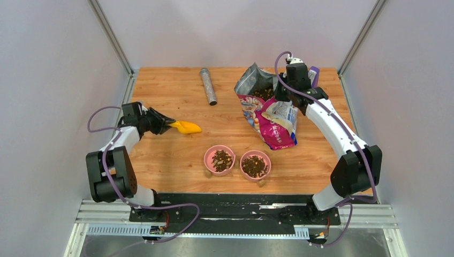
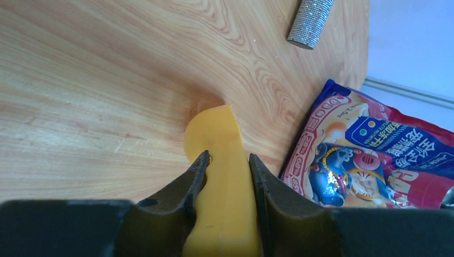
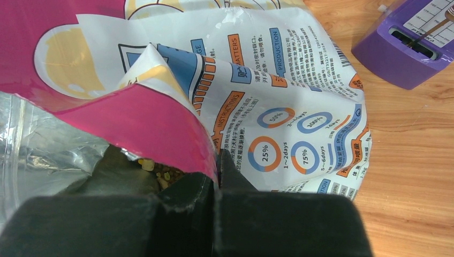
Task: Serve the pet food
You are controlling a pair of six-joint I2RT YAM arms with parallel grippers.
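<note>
My left gripper [image 2: 227, 157] clamps the yellow scoop [image 1: 188, 127]; kibble [image 1: 221, 159] lies apart in front-edge pink bowls [image 1: 207, 155] (right gripper [image 3: 219, 166] pinches the bag [image 3: 300, 96]).

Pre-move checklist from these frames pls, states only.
1. Left gripper jaws clamped on scoop handle: ok.
2. Right gripper shut on bag rim: ok.
3. Bag mouth open, pet food visible inside: ok.
4. Left bowl and right bowl both hold pet food: ok.
5. Scoop load: none.
6. Silver tube apart from scoop and bag: ok.
</note>
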